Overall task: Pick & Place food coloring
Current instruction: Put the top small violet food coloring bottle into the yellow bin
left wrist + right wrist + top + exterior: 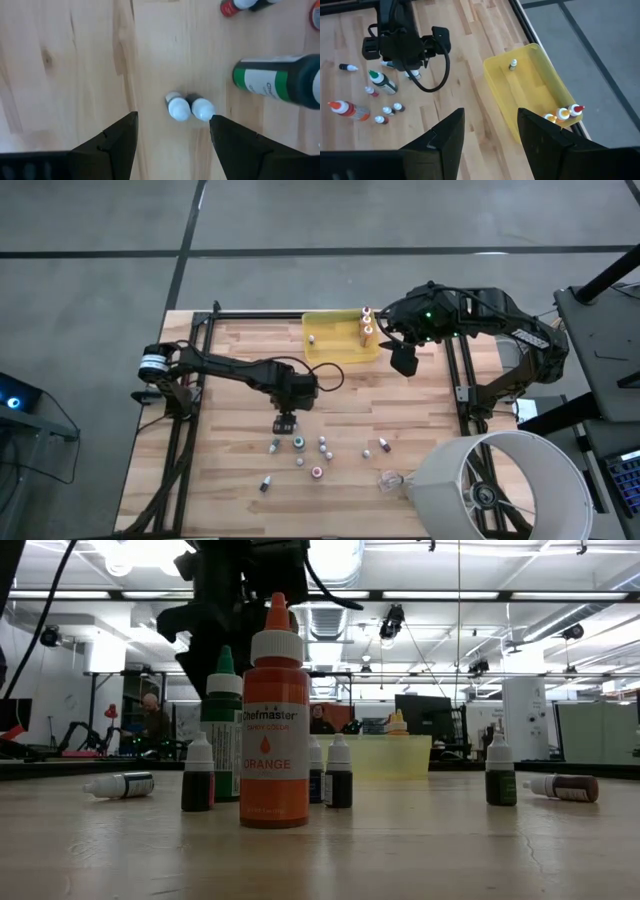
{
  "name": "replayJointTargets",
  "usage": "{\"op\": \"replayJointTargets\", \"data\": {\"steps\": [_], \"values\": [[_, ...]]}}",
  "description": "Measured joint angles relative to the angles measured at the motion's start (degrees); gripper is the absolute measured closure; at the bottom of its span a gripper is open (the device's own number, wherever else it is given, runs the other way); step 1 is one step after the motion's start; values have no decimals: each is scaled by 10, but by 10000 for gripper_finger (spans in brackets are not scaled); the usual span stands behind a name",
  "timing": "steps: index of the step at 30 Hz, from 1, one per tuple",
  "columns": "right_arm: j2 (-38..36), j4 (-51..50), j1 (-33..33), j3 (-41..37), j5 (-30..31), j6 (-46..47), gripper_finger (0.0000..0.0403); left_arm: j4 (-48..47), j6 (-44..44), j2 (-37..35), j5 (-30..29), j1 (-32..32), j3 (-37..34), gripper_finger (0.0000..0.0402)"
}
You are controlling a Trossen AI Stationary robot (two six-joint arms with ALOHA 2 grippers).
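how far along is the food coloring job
Done: a few bottles stand in the yellow tray, one white-capped apart from three at its corner. In hand: nothing yet; the left gripper hovers, jaws open, over two white-capped bottles. The right gripper waits open beside the tray. Left: around eleven bottles on the table.

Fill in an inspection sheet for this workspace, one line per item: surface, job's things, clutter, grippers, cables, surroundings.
Surface: wooden table, black frame round it.
Job's things: bottles loose on the table's near half; some more stand in the yellow tray; an orange bottle stands nearest the low camera.
Clutter: clear plastic scrap near the lampshade.
Grippers: left gripper open above two white-capped bottles; right gripper open, beside the tray.
Cables: black loop at the left wrist.
Surroundings: grey floor, workshop, people far behind.
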Motion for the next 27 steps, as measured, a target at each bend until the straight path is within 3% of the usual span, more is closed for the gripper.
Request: {"op": "replayJointTargets", "data": {"steps": [27], "values": [[0,0,0,0,1,2,229,26,35,3,-5,2,-11,184]]}}
